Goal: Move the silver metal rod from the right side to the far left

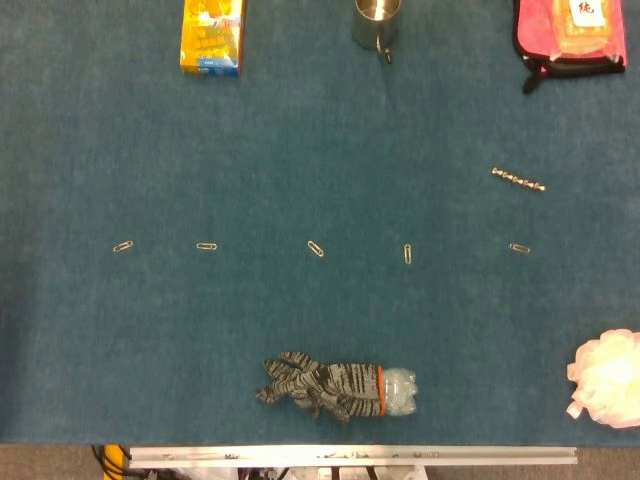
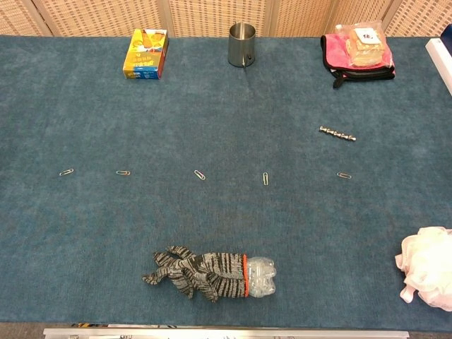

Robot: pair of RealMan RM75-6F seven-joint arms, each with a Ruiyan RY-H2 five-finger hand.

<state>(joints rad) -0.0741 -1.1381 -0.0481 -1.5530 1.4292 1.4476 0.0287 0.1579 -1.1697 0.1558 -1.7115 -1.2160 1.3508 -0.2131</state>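
Note:
The silver metal rod (image 1: 518,180) lies flat on the blue table cloth at the right, slightly slanted, a short beaded bar; the chest view shows the rod (image 2: 337,133) in the same place. Nothing touches it. Neither of my hands shows in the head view or the chest view. The far left of the cloth (image 1: 50,200) holds only a paper clip (image 1: 123,246).
A row of several paper clips (image 1: 316,248) crosses the middle. A striped glove over a plastic bottle (image 1: 340,388) lies near the front edge. A yellow box (image 1: 212,36), a metal cup (image 1: 376,22) and a pink pouch (image 1: 570,30) stand at the back. A pale mesh puff (image 1: 607,378) sits front right.

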